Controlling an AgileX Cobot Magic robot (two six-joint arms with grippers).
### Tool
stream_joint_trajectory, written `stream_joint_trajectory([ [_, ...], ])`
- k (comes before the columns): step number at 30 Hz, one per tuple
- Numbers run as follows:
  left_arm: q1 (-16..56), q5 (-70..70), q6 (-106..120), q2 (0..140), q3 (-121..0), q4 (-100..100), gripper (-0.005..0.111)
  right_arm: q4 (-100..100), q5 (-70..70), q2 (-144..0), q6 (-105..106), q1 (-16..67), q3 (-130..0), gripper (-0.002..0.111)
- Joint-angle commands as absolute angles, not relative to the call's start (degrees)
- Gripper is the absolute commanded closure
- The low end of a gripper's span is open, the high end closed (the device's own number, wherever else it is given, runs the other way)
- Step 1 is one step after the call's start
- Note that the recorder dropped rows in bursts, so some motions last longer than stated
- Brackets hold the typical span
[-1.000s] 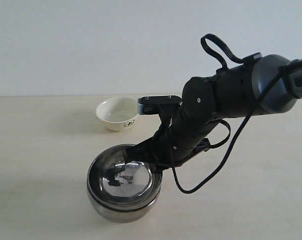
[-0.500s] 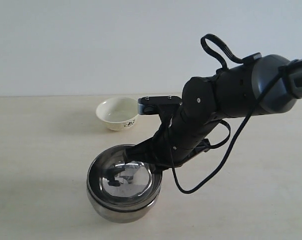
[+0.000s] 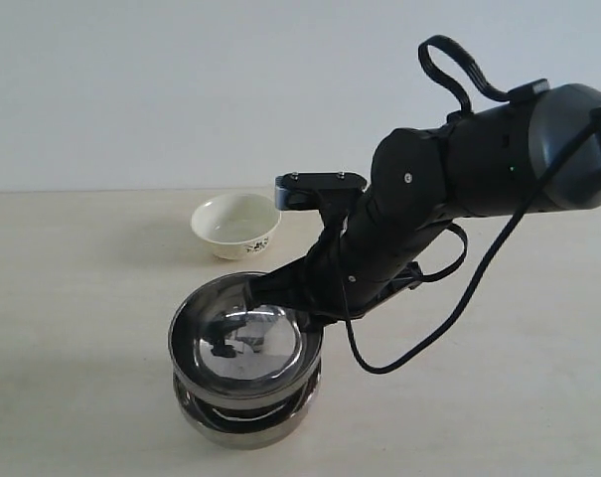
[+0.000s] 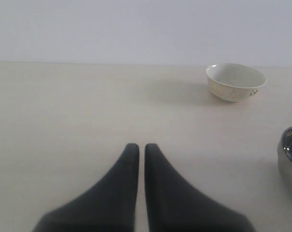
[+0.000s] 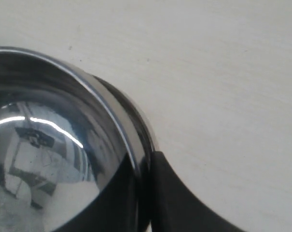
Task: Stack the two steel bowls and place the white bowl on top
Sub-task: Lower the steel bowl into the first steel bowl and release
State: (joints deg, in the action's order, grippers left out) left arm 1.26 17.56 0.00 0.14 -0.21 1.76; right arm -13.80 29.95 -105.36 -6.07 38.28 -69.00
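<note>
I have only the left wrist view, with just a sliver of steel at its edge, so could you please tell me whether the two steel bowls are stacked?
Observer: Yes. In the exterior view the upper steel bowl sits in the lower steel bowl, its rim standing clear above the lower rim.
Operator: Thank you. Is the right arm holding anything?
Observer: The right gripper is shut on the upper steel bowl, at its rim.
Operator: And how does the white bowl lie relative to the stack?
Observer: The white bowl stands on the table behind the stack, apart from it, with nothing touching it.
</note>
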Motion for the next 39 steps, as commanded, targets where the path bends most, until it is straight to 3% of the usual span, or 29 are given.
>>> stream_joint_trajectory([
  [1, 1.11, 17.61, -0.48, 0.00, 0.00, 2.12, 0.103, -13.76, 30.00, -104.61, -5.46, 38.43, -69.44, 0.108],
  [4, 1.11, 17.61, -0.48, 0.00, 0.00, 2.12, 0.103, -13.76, 29.78, -104.61, -5.46, 38.83, -69.44, 0.105],
  [10, 1.11, 17.61, -0.48, 0.00, 0.00, 2.12, 0.103, -13.76, 29.27, -104.61, -5.46, 39.35, -69.44, 0.087],
  [39, 1.11, 17.61, -0.48, 0.00, 0.00, 2.12, 0.103, -11.00, 27.81, -102.65, -4.79, 39.35, -69.57, 0.087],
])
